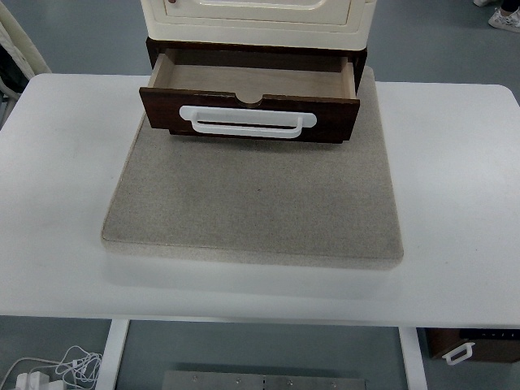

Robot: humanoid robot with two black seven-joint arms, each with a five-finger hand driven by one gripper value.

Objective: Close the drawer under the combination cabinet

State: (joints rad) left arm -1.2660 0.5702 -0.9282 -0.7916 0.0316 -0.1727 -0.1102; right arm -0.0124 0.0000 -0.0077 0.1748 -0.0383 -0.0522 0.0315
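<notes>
Standing open: drawer (249, 114) pulled out from under the cream cabinet (256, 18), white handle (248, 122) facing front | base: grey mat (252, 203) on white table (455, 203) | hands: neither in view, state unknown | progress: nothing done; whole push remains

Dark brown drawer (249, 114) with white handle (247, 122), pulled open beneath the cream cabinet (253, 20).

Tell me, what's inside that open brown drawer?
The drawer stands pulled out under the cream cabinet. The part that shows is a bare wooden floor with nothing lying on it. The back of it runs in under the cabinet, so that part is hidden.
</notes>
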